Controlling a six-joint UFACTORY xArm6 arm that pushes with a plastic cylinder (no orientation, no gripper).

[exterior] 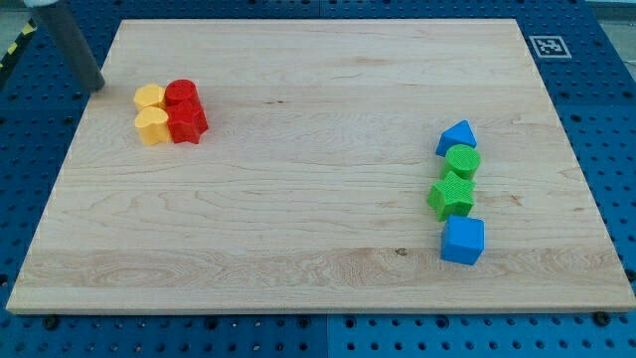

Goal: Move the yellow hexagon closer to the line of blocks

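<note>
The yellow hexagon [150,97] sits at the view's upper left in a tight cluster with a second yellow block [152,126], perhaps a heart, a red round block [182,94] and a red star [187,123]. The line of blocks runs top to bottom at the view's right: a blue triangle [456,137], a green round block [462,160], a green star [450,195] and a blue cube [462,240]. My tip [97,88] rests near the board's left edge, a short gap to the left of the yellow hexagon, not touching it.
The wooden board [298,229] lies on a blue pegboard table [606,149]. A black-and-white marker tag [549,45] is stuck just off the board's top right corner.
</note>
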